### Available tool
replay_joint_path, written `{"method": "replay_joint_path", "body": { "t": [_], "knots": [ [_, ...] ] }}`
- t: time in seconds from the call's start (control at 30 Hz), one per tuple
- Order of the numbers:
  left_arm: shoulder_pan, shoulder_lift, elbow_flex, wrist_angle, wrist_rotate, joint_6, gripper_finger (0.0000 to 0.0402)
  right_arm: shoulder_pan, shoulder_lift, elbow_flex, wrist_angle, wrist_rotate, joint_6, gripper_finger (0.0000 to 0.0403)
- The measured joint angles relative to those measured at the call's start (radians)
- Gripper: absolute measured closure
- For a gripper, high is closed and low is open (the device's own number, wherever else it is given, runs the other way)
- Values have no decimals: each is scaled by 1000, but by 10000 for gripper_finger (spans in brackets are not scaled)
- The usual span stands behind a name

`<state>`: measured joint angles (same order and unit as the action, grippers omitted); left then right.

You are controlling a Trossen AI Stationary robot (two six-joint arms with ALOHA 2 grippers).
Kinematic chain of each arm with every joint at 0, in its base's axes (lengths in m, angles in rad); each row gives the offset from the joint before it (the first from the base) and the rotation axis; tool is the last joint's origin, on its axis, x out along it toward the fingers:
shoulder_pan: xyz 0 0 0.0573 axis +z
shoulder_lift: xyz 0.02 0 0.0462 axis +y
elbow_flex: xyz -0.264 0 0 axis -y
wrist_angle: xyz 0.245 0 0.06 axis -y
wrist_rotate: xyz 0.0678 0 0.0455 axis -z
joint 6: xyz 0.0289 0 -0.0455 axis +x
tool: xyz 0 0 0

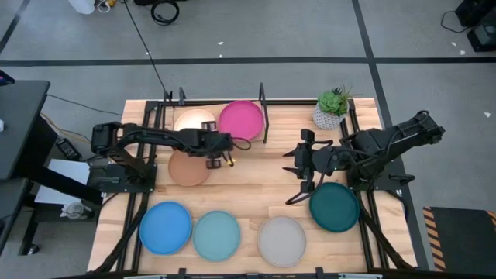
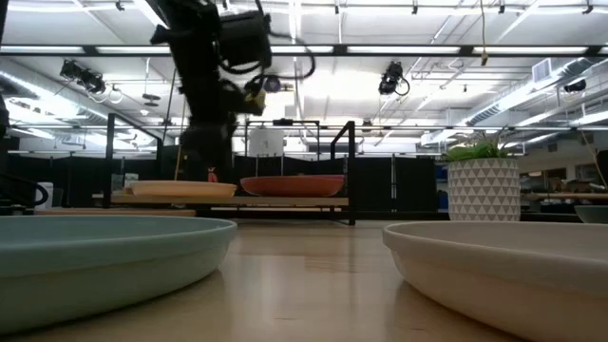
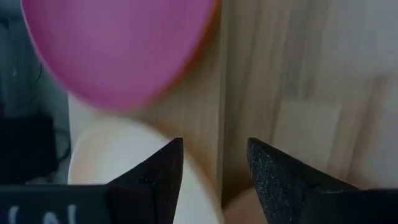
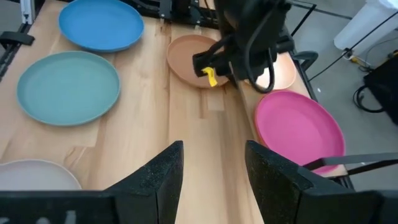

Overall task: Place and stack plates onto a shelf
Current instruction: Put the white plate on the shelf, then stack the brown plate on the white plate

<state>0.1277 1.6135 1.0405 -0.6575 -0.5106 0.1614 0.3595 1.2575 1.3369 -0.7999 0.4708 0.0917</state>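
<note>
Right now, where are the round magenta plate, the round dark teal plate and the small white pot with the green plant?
Round magenta plate (image 1: pixel 241 119), high view, centre of its face.
Round dark teal plate (image 1: pixel 336 209), high view, bare lower face.
Small white pot with the green plant (image 2: pixel 483 189), low view, patterned front wall.

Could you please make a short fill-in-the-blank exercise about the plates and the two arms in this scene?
1. The magenta plate lies on the ____.
2. The dark teal plate lies under the ____ pincer.
3. The tan plate lies on the tabletop beside the ____ pincer.
4. The front row holds blue, pale blue and ____ plates.

Missing words: shelf; right; left; grey
</note>
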Motion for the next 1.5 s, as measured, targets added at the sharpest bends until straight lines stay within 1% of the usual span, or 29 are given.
{"method": "replay_joint_path", "body": {
  "t": [0.1, 0.23, 0.4, 0.63, 0.93, 1.13, 1.17, 1.2, 1.33, 1.43, 1.5],
  "knots": [
    [-11, 0, 0, -97, -32, -44, 216, 7, 0, 0, 8, 6, 2, 224],
    [-15, 2, 0, -150, -31, -54, 216, 7, 0, 0, 16, 7, -2, 224],
    [10, 2, 0, -194, -36, -79, 216, 7, 0, 0, 20, 7, -14, 224],
    [46, 3, 0, -213, -36, -88, 216, 7, 0, 0, 20, 7, -16, 224],
    [109, 3, 0, -209, -45, -14, 229, 7, 0, 0, 20, 7, -21, 224],
    [110, 3, 0, -207, -72, 14, 230, 7, 0, 0, 20, 6, -23, 224],
    [109, 2, 0, -208, -51, 8, 230, 7, 0, 0, 20, 7, -23, 224],
    [105, 0, 0, -208, -7, 4, 230, 7, 0, 0, 20, 7, -23, 224],
    [52, -18, 0, -210, 205, -53, 230, 7, 0, 0, 19, 7, -20, 224],
    [-17, -19, 0, -215, 338, -179, 230, 7, 0, 0, 14, 8, -16, 224],
    [-66, -18, 0, -212, 388, -299, 230, 7, 0, 0, 15, 8, -13, 224]
  ]
}}
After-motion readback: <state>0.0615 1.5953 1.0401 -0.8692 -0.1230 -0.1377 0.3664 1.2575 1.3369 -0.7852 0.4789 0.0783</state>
